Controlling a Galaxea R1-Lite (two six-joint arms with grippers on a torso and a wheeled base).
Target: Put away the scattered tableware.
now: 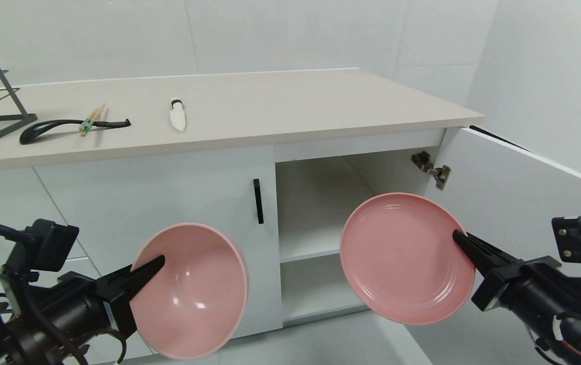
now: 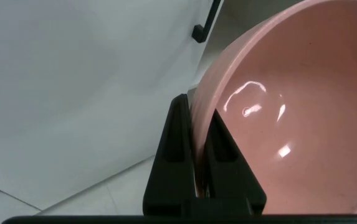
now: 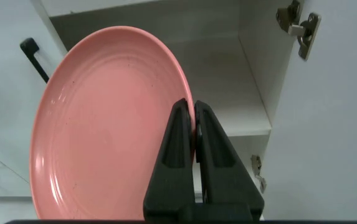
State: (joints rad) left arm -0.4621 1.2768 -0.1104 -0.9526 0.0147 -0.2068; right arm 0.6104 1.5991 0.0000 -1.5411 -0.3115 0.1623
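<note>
Pink bowl (image 1: 194, 294) is pinched at the rim by the left gripper (image 1: 160, 260), pink plate (image 1: 402, 258) by the right gripper (image 1: 456, 234), both held before the open cabinet (image 1: 316, 187); shelf (image 1: 304, 248) partly hidden by plate

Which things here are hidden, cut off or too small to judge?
Head view: the rack is cut off by the left edge.
Head view: the plate in the right gripper hides part of the cabinet's lower shelf.
Left wrist view: the bowl runs past the edges; the left gripper covers part of its rim.
Head view: chopsticks too small for detail.
</note>
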